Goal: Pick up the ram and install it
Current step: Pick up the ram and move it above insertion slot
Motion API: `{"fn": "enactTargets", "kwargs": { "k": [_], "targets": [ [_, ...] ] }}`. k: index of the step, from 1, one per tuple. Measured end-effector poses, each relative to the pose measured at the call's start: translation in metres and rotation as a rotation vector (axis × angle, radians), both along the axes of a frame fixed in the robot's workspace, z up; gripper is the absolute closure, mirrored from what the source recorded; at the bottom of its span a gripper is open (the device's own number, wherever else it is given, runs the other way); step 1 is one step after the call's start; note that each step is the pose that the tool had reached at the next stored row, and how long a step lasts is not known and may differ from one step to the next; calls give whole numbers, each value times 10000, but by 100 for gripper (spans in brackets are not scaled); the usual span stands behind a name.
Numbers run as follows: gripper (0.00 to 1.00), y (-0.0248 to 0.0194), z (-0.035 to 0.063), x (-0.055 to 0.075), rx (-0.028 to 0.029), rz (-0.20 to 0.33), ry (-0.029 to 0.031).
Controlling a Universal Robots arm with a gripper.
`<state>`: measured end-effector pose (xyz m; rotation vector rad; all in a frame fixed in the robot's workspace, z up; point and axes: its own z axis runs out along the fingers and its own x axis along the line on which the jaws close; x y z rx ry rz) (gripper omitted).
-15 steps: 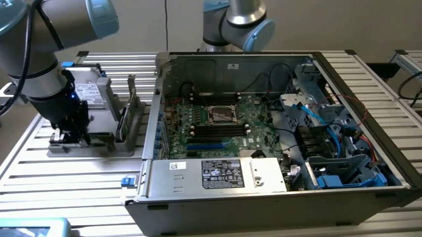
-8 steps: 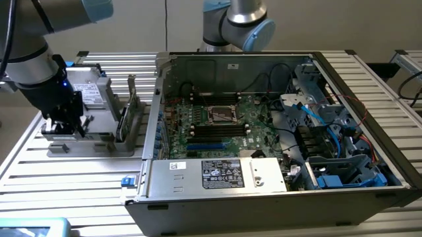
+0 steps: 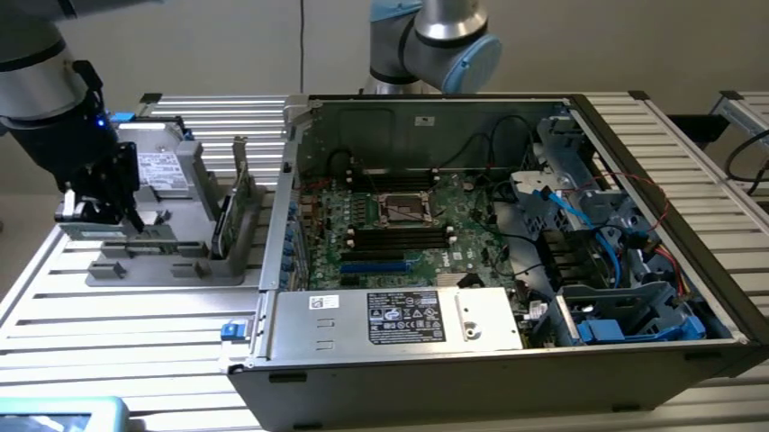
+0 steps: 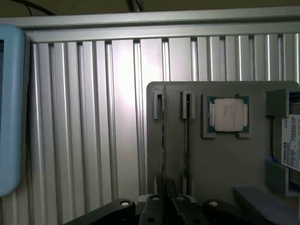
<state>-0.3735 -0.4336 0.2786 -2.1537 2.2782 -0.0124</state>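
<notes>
My gripper (image 4: 168, 194) is clenched shut on a ram stick above the gray holder (image 4: 225, 164). The ram is between my fingertips, held by them.

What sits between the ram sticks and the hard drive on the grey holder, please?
A processor chip sits in its own pocket between the ram sticks and the hard drive, as the wrist view shows.
</notes>
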Motion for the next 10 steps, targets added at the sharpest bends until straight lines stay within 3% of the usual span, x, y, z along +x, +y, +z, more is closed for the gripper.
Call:
{"fn": "enactTargets", "kwargs": {
  "k": [10],
  "targets": [
    [87,0,453,19,-1,80,2]
  ]
}}
